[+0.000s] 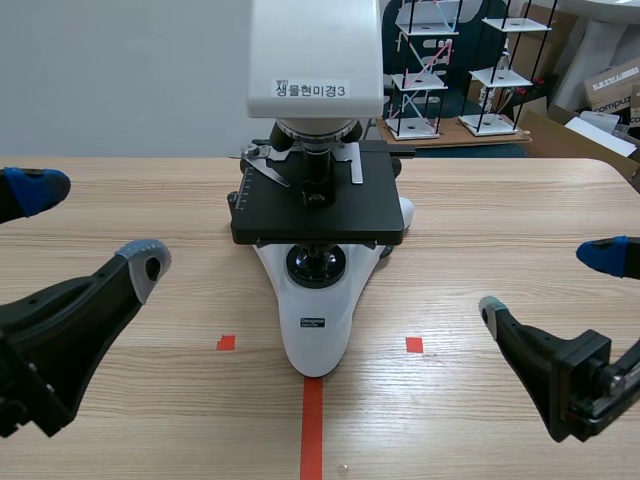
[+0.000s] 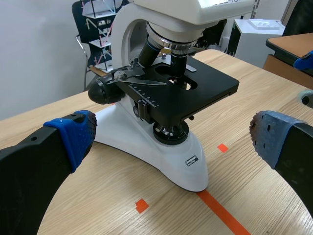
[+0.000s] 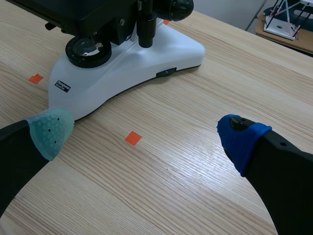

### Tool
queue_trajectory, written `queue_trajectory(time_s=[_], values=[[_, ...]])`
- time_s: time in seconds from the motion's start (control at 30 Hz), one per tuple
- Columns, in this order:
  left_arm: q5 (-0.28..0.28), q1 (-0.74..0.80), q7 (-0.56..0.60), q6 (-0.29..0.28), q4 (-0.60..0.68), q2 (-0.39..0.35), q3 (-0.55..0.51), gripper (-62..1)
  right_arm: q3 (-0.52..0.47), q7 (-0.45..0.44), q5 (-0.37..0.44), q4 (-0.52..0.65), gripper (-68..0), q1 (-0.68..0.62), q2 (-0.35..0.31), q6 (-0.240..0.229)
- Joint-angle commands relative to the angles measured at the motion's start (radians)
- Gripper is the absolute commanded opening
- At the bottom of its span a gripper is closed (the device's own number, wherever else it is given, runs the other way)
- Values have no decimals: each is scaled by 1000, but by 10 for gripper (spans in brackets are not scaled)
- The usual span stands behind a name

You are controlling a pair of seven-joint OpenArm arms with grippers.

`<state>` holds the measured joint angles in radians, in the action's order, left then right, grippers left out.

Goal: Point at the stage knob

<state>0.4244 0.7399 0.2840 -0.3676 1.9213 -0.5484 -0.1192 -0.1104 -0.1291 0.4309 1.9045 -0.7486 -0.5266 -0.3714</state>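
Under the microscope's [image 1: 316,335] black stage, on its right side, hangs the stage knob [image 3: 146,28]. The left gripper [image 1: 92,226] sits left of the microscope, fingers wide apart. The right gripper [image 1: 546,284] sits right of it, also wide apart.

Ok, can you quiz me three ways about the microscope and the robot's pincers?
1. Where is the microscope? A) on the table B) on a shelf C) in a box
2. What colour is its stage? A) red B) black C) yellow
3. How are the left pincer and right pincer? A) gripping the microscope B) shut C) open
Answers: 1 A, its base rests on the wood; 2 B, the platform is black; 3 C, fingers stand wide apart.
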Motion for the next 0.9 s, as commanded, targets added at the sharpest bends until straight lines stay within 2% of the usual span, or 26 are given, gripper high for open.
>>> queue_trajectory(time_s=[0.0,0.8,0.87], values=[[6,8,2,-1,4,11,-5,14,-13,-11,7,19,-19,-2,-8,1],[2,5,3,0,4,10,-5,14,-13,-14,7,18,-25,-2,-8,1],[2,5,3,0,4,10,-5,14,-13,-23,7,17,-45,1,-8,1]])
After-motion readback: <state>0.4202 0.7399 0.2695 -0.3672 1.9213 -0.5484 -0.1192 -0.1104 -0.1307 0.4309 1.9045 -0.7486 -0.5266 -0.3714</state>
